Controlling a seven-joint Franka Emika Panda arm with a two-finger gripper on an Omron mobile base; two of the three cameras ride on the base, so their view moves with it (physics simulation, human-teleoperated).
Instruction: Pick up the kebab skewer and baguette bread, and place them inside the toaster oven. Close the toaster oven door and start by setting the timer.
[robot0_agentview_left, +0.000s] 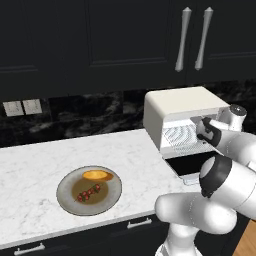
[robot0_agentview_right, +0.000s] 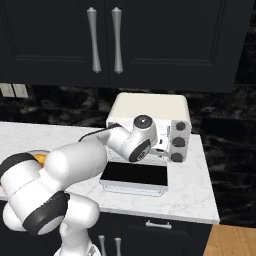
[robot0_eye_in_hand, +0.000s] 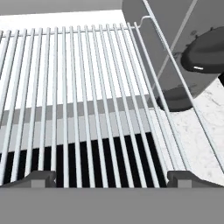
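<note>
nearest the base, the plate sits on the counter, and both foods are on it: the skewer in the middle, the bread just beyond it toward the rim. neither has been picked up. further right, the oven door lies folded down flat onto the counter, dark glass facing up. past it, the gripper is right at the mouth of the toaster oven, jaws spread wide and holding nothing, with the wire rack close beneath the fingertips. the knobs are on the right end of the oven's front face. the risk, as i judge it: the hand is so close to the rack that a careless pull back could snag the wires or knock the open door, and it is well apart from the plate, so a long swing across the counter is needed that might clip the oven's corner.
</note>
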